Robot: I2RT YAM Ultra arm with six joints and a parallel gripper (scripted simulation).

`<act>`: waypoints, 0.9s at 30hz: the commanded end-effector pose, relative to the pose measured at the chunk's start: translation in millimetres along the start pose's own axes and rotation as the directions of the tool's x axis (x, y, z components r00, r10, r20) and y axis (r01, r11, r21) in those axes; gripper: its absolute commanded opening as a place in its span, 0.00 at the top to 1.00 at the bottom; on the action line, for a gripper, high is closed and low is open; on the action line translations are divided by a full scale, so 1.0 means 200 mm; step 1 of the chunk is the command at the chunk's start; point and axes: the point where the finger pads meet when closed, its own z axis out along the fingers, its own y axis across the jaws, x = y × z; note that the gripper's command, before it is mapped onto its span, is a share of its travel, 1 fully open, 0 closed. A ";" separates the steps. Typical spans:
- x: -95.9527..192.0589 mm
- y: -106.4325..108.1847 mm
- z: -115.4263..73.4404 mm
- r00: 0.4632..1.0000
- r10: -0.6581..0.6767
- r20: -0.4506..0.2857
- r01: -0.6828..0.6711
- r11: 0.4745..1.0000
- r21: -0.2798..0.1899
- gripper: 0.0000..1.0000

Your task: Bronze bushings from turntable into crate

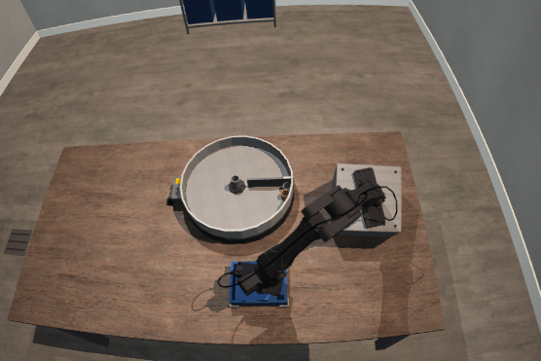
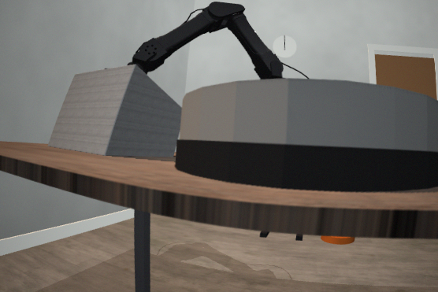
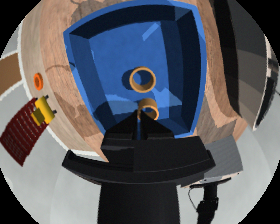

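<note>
In the wrist view my gripper (image 3: 138, 113) hangs over the blue crate (image 3: 132, 67), shut on a bronze bushing (image 3: 148, 106) at its fingertips. A second bronze bushing (image 3: 141, 79) lies on the crate floor just beyond it. In the overhead view the arm reaches down over the crate (image 1: 257, 292) at the table's front, and the fingers are hidden under the wrist. The round turntable (image 1: 236, 187) holds two bronze bushings (image 1: 283, 193) at its right rim, under a dark bar (image 1: 267, 181). I cannot make out any steel bushings.
A dark hub (image 1: 236, 184) stands at the turntable's centre. A grey pedestal (image 1: 368, 199) carries the arm's base at the right. A small grey and yellow box (image 1: 174, 190) sits at the turntable's left side. In the low side view the turntable wall (image 2: 311, 120) hides the crate.
</note>
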 end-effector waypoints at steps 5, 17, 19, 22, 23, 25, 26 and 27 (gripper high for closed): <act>-0.01 -0.02 -0.01 1.000 0.011 0.007 -0.011 1.000 0.003 1.00; -0.01 -0.02 -0.01 1.000 0.011 0.006 -0.011 1.000 0.004 0.86; -0.01 -0.02 -0.01 1.000 0.011 0.006 -0.011 1.000 0.004 0.86; -0.01 -0.02 -0.01 1.000 0.011 0.006 -0.011 1.000 0.004 0.86; -0.01 -0.02 -0.01 1.000 0.011 0.006 -0.011 1.000 0.004 0.86; -0.01 -0.02 -0.01 1.000 0.011 0.006 -0.011 1.000 0.004 0.86; -0.01 -0.02 -0.01 1.000 0.011 0.006 -0.011 1.000 0.004 0.86; -0.01 -0.02 -0.01 1.000 0.011 0.006 -0.011 1.000 0.004 0.86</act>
